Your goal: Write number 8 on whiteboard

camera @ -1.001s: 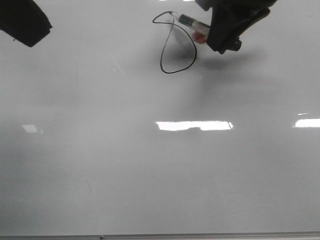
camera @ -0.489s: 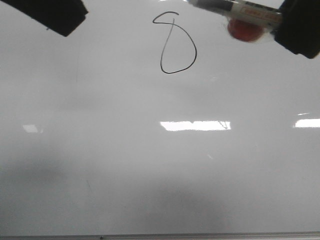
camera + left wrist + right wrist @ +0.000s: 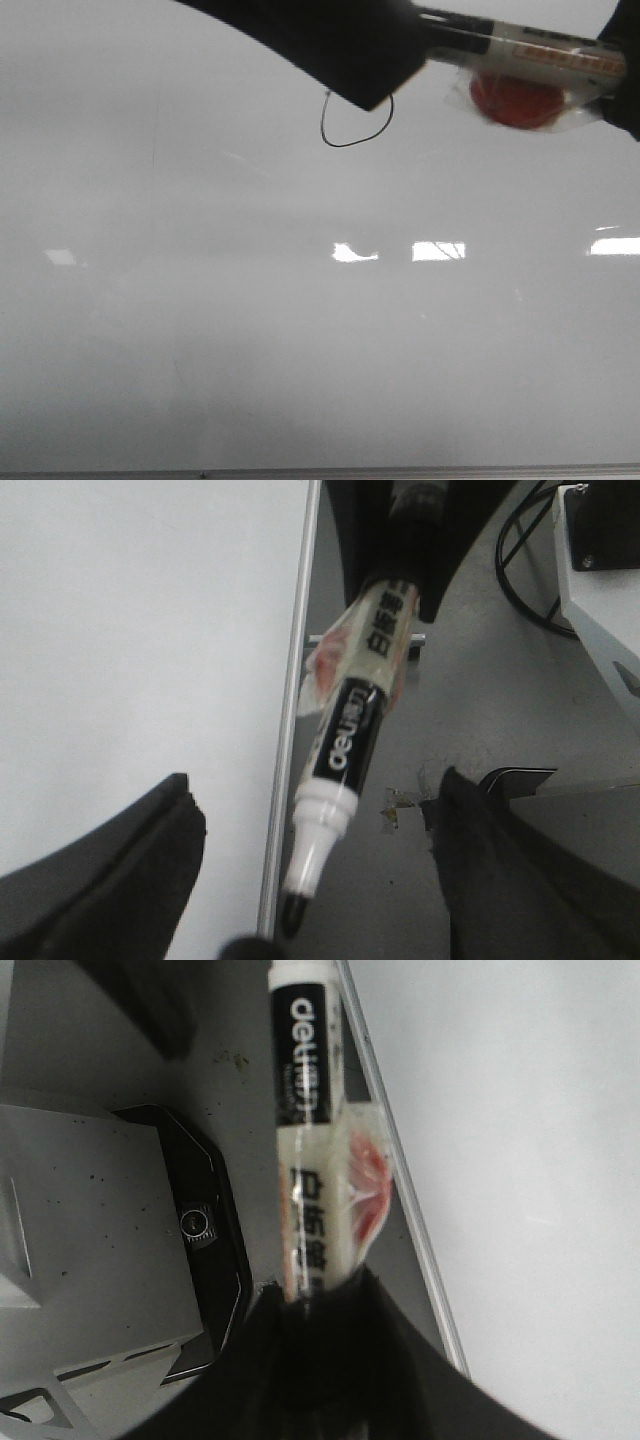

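Reflecting ceiling lights, the whiteboard [image 3: 300, 330] bears a half-hidden number 8 [image 3: 355, 125].

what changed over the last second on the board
The right gripper lifted the marker off the board and carried it right. The left arm swung in from the left and now hides the top of the 8, its fingers spread either side of the marker tip. The drawn 8 itself is unchanged, and the marker is still held.

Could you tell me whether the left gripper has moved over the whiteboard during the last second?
Yes. In the front view the left gripper has swung rightward from the upper left corner and now covers the top of the number 8.
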You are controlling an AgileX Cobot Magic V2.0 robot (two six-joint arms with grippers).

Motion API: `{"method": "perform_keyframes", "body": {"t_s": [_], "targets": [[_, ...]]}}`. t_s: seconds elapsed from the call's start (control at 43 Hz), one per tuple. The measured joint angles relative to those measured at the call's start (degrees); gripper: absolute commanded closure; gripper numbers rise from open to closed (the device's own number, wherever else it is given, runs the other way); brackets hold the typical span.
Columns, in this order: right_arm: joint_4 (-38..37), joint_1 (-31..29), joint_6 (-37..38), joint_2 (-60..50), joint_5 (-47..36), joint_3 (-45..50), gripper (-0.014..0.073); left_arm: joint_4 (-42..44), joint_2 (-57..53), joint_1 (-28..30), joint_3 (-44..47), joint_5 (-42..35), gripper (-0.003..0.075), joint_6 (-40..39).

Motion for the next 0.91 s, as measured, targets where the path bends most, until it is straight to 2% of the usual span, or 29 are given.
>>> {"method": "perform_keyframes", "body": {"t_s": [0.116,0.186,0.396,0.535,0.582,0.652,0.791,0.861,0.908], "targets": [[0.00,0.00,0.00,0.00,0.07,0.00,0.0652,-0.13,2.14,-1.31,-1.35,-0.25,0.0249,0.00],[0.00,0.00,0.00,0.00,0.07,0.00,0.0652,-0.17,2.67,-1.48,-1.61,-0.40,0.0289,0.00],[0.00,0.00,-0.15,0.00,0.12,0.00,0.0652,-0.54,3.14,-1.48,-1.68,-0.15,0.0561,0.00],[-0.30,0.00,-0.60,0.00,0.21,0.00,0.0629,-1.14,3.14,-1.48,-1.68,0.27,0.0696,0.40],[-0.59,0.00,-1.31,0.00,0.35,0.00,0.0593,-1.14,3.14,-1.57,-1.68,0.92,0.0737,0.74],[-0.69,0.00,-1.79,0.00,0.56,0.00,0.0504,-1.14,3.14,-1.70,-1.68,1.27,0.0741,1.02],[-0.69,0.00,-1.57,0.00,0.44,0.00,0.0211,-1.45,3.25,-1.70,-1.68,1.41,0.0741,1.08],[-0.69,0.00,-0.58,0.00,0.28,0.00,0.0111,-1.23,3.17,-1.70,-1.68,0.78,0.0741,-0.03],[-1.30,0.00,0.89,-0.15,0.71,-0.15,0.0082,-0.36,3.17,-1.70,-1.68,0.45,0.0741,-1.57]]}}
